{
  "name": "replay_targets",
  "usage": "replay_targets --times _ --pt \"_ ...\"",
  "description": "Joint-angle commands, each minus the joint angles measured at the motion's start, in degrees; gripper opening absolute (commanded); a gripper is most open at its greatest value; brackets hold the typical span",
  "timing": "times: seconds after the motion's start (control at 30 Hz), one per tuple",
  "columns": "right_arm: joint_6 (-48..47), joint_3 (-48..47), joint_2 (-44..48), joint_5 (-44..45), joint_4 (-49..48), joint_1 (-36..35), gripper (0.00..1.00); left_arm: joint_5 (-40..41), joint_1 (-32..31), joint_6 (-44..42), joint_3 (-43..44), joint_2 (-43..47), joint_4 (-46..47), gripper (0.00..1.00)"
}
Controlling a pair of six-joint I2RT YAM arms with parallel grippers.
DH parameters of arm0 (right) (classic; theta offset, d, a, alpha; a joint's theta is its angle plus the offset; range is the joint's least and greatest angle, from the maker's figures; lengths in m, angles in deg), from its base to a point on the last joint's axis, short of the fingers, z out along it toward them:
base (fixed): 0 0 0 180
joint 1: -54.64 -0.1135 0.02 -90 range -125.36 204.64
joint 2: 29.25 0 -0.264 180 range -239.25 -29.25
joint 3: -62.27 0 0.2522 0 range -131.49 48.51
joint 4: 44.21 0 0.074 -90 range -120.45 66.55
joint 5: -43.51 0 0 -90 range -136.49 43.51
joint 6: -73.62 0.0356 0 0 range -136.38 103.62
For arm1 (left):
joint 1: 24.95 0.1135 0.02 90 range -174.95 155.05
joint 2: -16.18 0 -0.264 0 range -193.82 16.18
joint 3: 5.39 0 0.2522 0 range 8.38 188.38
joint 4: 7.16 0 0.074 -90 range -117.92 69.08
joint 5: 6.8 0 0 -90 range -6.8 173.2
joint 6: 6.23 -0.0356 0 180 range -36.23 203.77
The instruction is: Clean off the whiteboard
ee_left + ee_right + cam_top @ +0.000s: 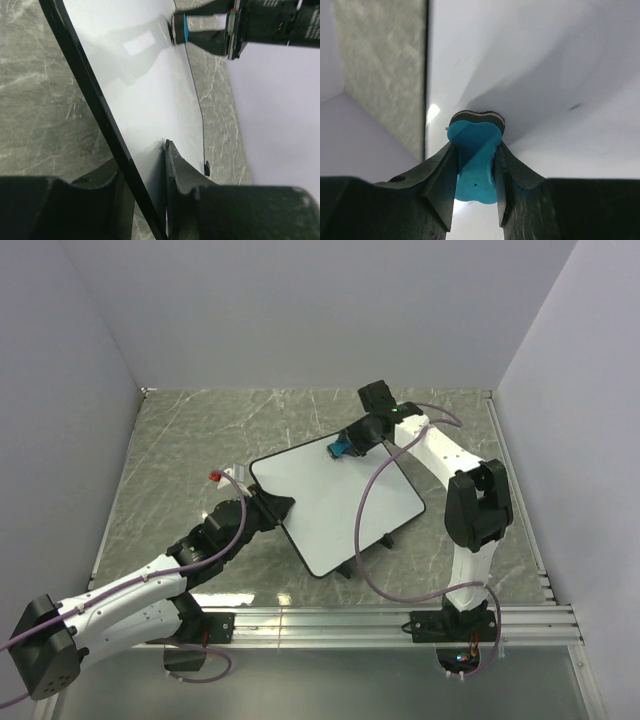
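- Starting with the grey marbled table (170, 440), boxed in by pale walls (300, 310)
- Moving to the whiteboard (335, 505), lying skewed mid-table with black feet (390, 537) on its near-right edge; looks almost clean from above
- Clamping the board's left rim with the left gripper (272, 508), with jaws pinched on the black edge, steadying it by the look of things
- Pressing the blue eraser (340, 449) against the board near its far edge with the right gripper (350, 442), with jaws squeezed tight on the block
- Wiping step in hand, then; probably close to done, going by one small dark smudge (575, 106) showing in the right wrist view
- Calling next for a sweep of the eraser over that smudge, pad kept flat, pressure even, left grip firm to stop any sliding
- Watching the purple cable (365, 530) draped over the board's near-right part: could snag or drag on a long stroke
- Noting a small red-tipped thing (214, 476) just left of the board, too small to name, seemingly out of the wiping path
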Motion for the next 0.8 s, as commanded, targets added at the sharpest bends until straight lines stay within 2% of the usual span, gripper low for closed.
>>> replay_targets --times 0.0,0.17,0.23,0.33,0.53,0.77 --pt "4.08 -4.7 -2.08 -3.18 0.15 -5.03 0.0 -0.73 -1.14 -13.65 -1.75 -2.1 -14.71 0.0" --pt "5.31 -10.07 -3.84 -3.71 1.9 -7.93 0.0 -0.82 -1.49 -13.65 -1.75 -2.18 -14.71 0.0" --pt "5.75 -9.55 -2.88 -3.71 1.82 -8.2 0.0 -0.73 -1.75 -13.65 -1.75 -2.1 -14.71 0.0" --pt "6.02 -6.3 -0.51 -3.27 1.21 -8.2 0.0 -0.64 -1.93 -13.57 -1.75 -1.92 -14.71 0.0" --pt "6.02 6.69 4.32 -2.57 -2.48 -4.77 0.0 -0.38 -2.28 -13.74 -1.75 -1.92 -14.71 0.0" --pt "0.93 9.97 3.64 -0.1 -0.29 1.2 0.0 -0.29 -2.37 -13.74 -1.74 -1.92 -14.71 0.0"
